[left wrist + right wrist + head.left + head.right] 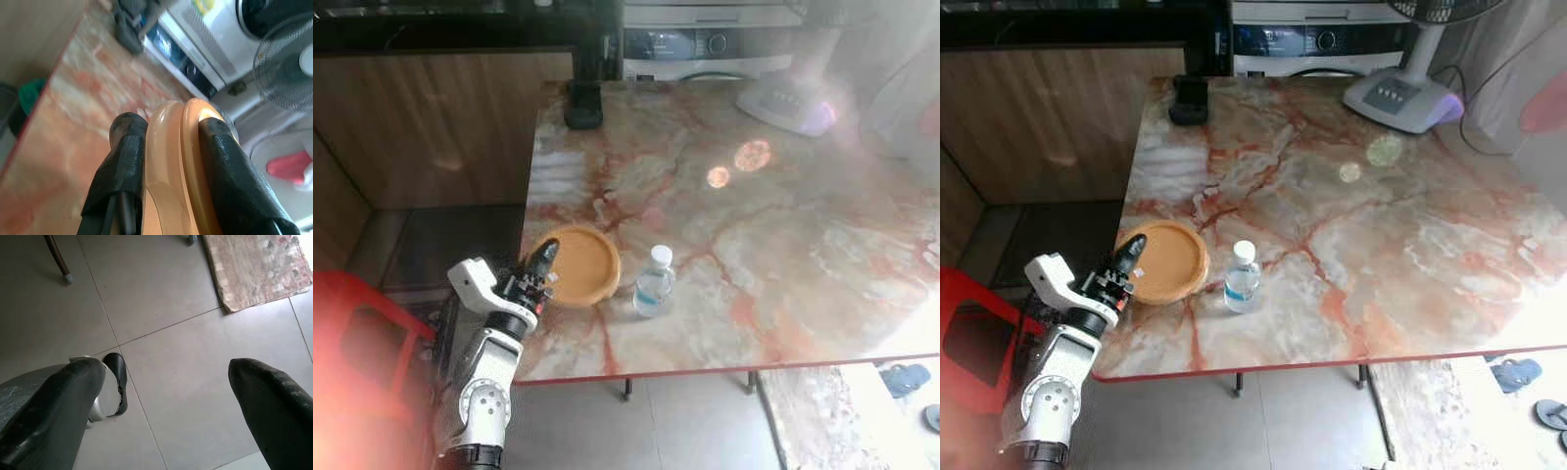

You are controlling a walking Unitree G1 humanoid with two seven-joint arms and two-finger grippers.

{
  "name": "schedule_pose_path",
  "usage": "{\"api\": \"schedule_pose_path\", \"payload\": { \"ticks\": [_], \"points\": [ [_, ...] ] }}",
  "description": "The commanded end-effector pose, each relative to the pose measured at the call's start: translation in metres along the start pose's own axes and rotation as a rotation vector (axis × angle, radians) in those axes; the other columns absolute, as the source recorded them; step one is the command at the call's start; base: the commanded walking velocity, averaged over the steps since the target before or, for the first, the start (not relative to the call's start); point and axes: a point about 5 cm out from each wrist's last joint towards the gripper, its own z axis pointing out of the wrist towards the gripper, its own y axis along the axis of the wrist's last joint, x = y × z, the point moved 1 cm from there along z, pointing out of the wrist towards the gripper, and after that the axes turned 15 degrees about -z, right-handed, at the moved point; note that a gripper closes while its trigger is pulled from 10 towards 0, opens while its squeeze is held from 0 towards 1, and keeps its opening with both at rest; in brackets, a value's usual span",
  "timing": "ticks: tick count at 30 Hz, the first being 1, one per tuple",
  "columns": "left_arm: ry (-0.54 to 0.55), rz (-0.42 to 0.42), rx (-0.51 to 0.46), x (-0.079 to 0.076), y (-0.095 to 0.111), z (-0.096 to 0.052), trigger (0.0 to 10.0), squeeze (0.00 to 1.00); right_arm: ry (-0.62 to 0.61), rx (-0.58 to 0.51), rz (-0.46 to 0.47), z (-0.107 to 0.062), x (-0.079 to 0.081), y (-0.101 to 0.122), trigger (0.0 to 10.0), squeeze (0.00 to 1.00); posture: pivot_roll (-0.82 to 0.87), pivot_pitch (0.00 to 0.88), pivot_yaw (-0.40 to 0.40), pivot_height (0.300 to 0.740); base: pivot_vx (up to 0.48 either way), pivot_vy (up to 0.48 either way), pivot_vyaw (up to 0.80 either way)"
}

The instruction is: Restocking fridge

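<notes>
above the marble table (pixel 1410 245), near its front left corner, hangs a round orange plate (pixel 1170 259), left gripper (pixel 1128 257) pinching its left rim; in the left wrist view the two black fingers (pixel 124 166) sit narrow on either side of the plate edge (pixel 171 161), touching it. small clear water bottle (pixel 1242 278) with white cap stands upright just right of the plate, apart from it. far side of the table: white fan base (pixel 1400 98) at the right back corner, dark object (pixel 1189 100) at the left back edge, too blurred to name. washing machine (pixel 1312 39) behind the table. red stool (pixel 974 338) on the floor left of the arm. right gripper (pixel 166 406) hangs low over grey floor tiles (pixel 161 293), fingers spread wide, holding nothing; patterned rug (pixel 259 264) corner nearby
</notes>
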Motion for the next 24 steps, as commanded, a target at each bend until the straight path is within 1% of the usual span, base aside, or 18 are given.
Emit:
{"api": "schedule_pose_path", "payload": {
  "ticks": [1,3,4,5,6,7,8,9,11,12,14,15,20,24],
  "points": [
    [0.011,0.024,-0.056,-0.004,0.014,-0.002,10.0,0.0,-0.02,0.013,0.02,-0.002,-0.004,-0.005,10.0,0.0,0.09,0.071,-0.069,0.74,0.0,0.0,0.0],
    [0.017,0.035,-0.063,-0.005,0.017,-0.003,10.0,0.0,-0.02,0.013,0.02,-0.002,-0.004,-0.005,10.0,0.0,0.09,0.072,-0.067,0.74,0.0,0.0,0.0],
    [0.043,0.061,-0.08,-0.005,0.021,-0.005,10.0,0.0,-0.023,0.012,0.023,-0.002,-0.004,-0.005,10.0,0.0,0.09,0.076,-0.06,0.74,0.0,0.0,0.0],
    [0.078,0.104,-0.093,-0.005,0.025,-0.007,10.0,0.0,-0.028,0.012,0.03,-0.002,-0.004,-0.006,10.0,0.0,0.1,0.077,-0.055,0.74,0.0,0.0,0.0],
    [0.112,0.186,-0.099,-0.008,0.03,-0.009,10.0,0.0,-0.032,0.01,0.04,-0.002,-0.003,-0.006,10.0,0.0,0.1,0.082,-0.044,0.74,0.0,0.0,0.0],
    [0.115,0.22,-0.095,-0.01,0.032,-0.01,10.0,0.0,-0.032,0.01,0.042,-0.002,-0.003,-0.006,10.0,0.0,0.1,0.082,-0.044,0.74,0.0,0.0,0.0],
    [0.109,0.267,-0.08,-0.015,0.032,-0.01,10.0,0.0,-0.031,0.009,0.042,-0.002,-0.002,-0.006,10.0,0.0,0.1,0.085,-0.039,0.74,0.0,0.0,0.0],
    [0.109,0.267,-0.08,-0.015,0.032,-0.01,10.0,0.0,-0.031,0.009,0.042,-0.002,-0.002,-0.006,10.0,0.0,0.1,0.085,-0.039,0.74,0.0,0.0,0.0],
    [0.081,0.39,-0.045,-0.025,0.036,-0.009,10.0,0.0,-0.025,0.007,0.044,-0.002,0.001,-0.005,10.0,0.0,0.11,0.089,-0.02,0.74,0.0,0.0,0.0],
    [0.048,0.466,-0.029,-0.031,0.037,-0.007,10.0,0.0,-0.022,0.005,0.046,-0.001,0.002,-0.005,10.0,0.0,0.11,0.091,-0.015,0.74,0.0,0.0,0.0],
    [0.023,0.489,-0.024,-0.034,0.037,-0.007,10.0,0.0,-0.02,0.003,0.048,-0.001,0.003,-0.005,10.0,0.0,0.12,0.09,-0.008,0.74,0.0,0.0,0.0],
    [0.033,0.463,-0.034,-0.035,0.038,-0.006,10.0,0.0,-0.019,0.003,0.048,-0.001,0.004,-0.004,10.0,0.0,0.12,0.09,-0.002,0.74,0.0,0.0,0.0],
    [0.047,0.48,-0.04,-0.035,0.042,-0.004,10.0,0.0,-0.023,-0.002,0.073,-0.001,0.009,-0.005,10.0,0.0,0.12,0.085,0.04,0.74,0.0,0.0,0.0],
    [0.039,0.493,-0.046,-0.04,0.044,0.0,10.0,0.0,-0.018,-0.001,0.084,0.0,0.014,-0.005,10.0,0.0,0.11,0.077,0.047,0.74,0.0,0.0,0.0]
  ]
}}
